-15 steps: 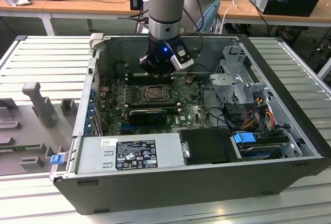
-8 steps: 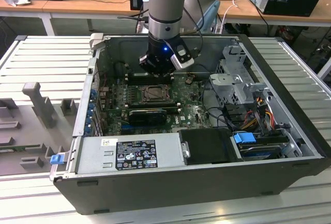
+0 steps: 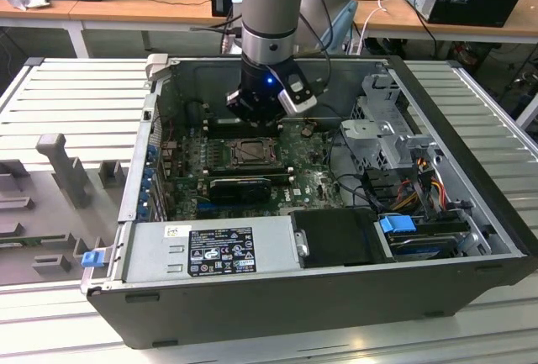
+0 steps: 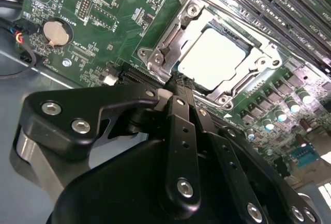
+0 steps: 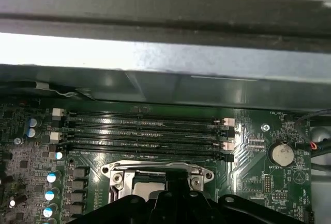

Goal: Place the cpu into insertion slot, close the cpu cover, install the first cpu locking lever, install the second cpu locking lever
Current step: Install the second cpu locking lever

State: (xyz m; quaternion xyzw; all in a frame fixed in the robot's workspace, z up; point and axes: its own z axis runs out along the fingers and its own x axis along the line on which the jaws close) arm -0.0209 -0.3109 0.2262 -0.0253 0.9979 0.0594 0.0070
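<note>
In the second wrist view the cpu [image 4: 214,58] lies flat in the insertion slot [image 4: 155,58], its pale top showing through the window of the cpu cover [image 4: 249,81]. The silver cover lies down over the chip. My gripper [image 4: 178,81] hangs just above the socket's edge with its black fingers [image 4: 181,131] drawn together and nothing between them. In the exterior view the gripper [image 3: 252,120] hovers over the far side of the insertion slot [image 3: 250,152] inside the open computer case. The first wrist view shows the cover [image 5: 155,171] just beyond my fingers [image 5: 173,193].
Long black memory slots [image 5: 145,131] run beside the socket, with a coin battery [image 5: 283,154] further along the green board. A black expansion card [image 3: 244,187], a power supply [image 3: 210,250], drive cages [image 3: 387,133] and cables [image 3: 420,183] crowd the case. The case wall [image 5: 165,79] rises behind the slots.
</note>
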